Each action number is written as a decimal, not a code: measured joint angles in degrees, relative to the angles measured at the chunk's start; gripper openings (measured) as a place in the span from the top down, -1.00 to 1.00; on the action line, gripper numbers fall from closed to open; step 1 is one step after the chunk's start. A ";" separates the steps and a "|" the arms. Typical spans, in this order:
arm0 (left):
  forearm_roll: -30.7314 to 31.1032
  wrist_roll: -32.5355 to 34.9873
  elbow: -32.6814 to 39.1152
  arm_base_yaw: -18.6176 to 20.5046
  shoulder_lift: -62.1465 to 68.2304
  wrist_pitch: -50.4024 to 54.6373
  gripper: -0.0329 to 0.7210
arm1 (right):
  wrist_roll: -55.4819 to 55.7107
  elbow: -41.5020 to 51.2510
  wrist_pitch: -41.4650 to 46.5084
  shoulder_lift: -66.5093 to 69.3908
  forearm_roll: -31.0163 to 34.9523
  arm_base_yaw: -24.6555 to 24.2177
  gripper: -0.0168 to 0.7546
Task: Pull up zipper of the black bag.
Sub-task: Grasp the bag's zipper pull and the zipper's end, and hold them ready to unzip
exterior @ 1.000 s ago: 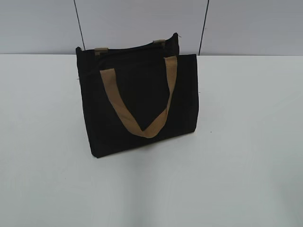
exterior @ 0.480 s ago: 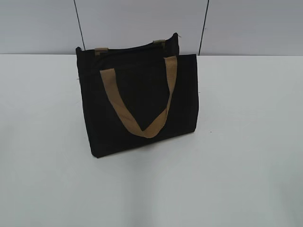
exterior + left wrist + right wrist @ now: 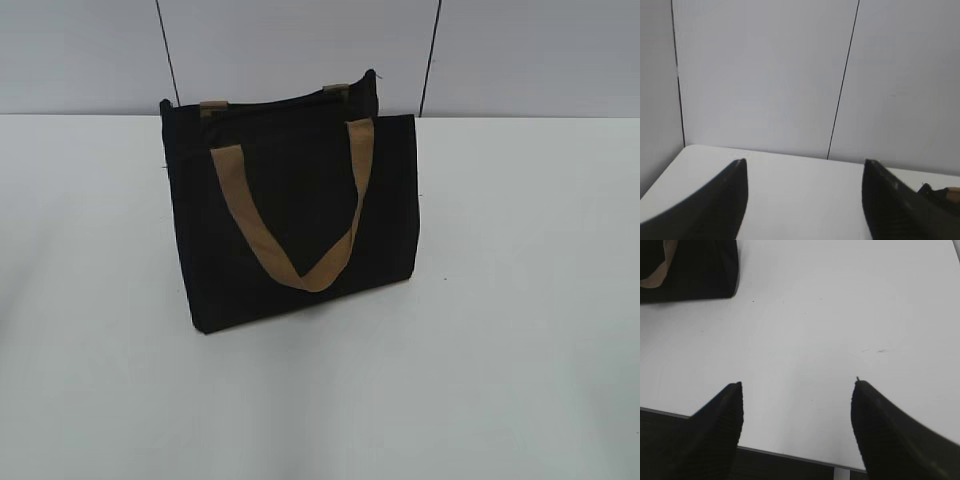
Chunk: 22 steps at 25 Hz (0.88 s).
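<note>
black bag [image 3: 290, 215] upright, centre frame, on table [image 3: 520, 300] | soft cloth, likely saggy: top rim to be braced, zipper tab unclear | left claw [image 3: 805, 165] released | right claw [image 3: 797, 385] released, empty

— What stands in the way on the worktop [image 3: 520, 300]?
— Only the black bag [image 3: 290, 210], upright at the middle, toward the far wall [image 3: 300, 40].
— And room to pass?
— Bare worktop lies left, right and near of it. Both pincers, left [image 3: 804, 167] and right [image 3: 797, 390], have their jaws apart over bare surface.
</note>
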 joint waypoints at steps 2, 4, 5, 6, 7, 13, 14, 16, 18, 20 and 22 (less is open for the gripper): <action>-1.49 0.08 0.12 0.00 4.61 -1.74 -0.51 | 0.00 0.00 0.00 0.00 0.00 0.00 -0.38; -3.57 0.13 0.12 0.00 10.26 -4.13 -0.51 | 0.00 0.00 0.00 0.00 0.00 0.00 -0.38; -4.07 0.13 0.12 0.00 13.50 -5.14 -0.51 | 0.00 0.00 0.00 0.00 0.00 0.00 -0.38; -4.77 0.13 0.12 0.00 16.69 -7.14 -0.51 | 0.00 0.00 0.00 0.00 0.00 0.00 -0.38; -4.77 0.13 0.12 -0.09 21.47 -8.96 -0.51 | 0.00 0.00 0.00 0.00 0.00 0.00 -0.38; -0.05 0.13 0.23 -6.91 40.90 -26.48 -0.50 | 0.00 0.00 0.00 0.00 0.00 0.00 -0.38; 0.97 0.13 0.23 -8.64 44.30 -30.26 -0.50 | 0.00 0.00 0.00 0.00 0.00 0.00 -0.38; 2.84 0.13 0.23 -11.50 50.60 -35.93 -0.50 | 0.00 0.00 0.00 0.00 0.00 0.00 -0.38; 3.52 0.13 0.23 -13.29 55.36 -39.57 -0.49 | 0.00 0.00 0.00 0.00 0.00 0.00 -0.38; 3.73 -0.14 0.23 -14.41 58.91 -40.99 -0.49 | 0.00 0.00 0.00 0.00 0.00 0.00 -0.38; 4.11 -1.11 0.83 -15.24 61.38 -42.36 -0.47 | 0.00 0.00 0.00 0.00 0.00 0.00 -0.38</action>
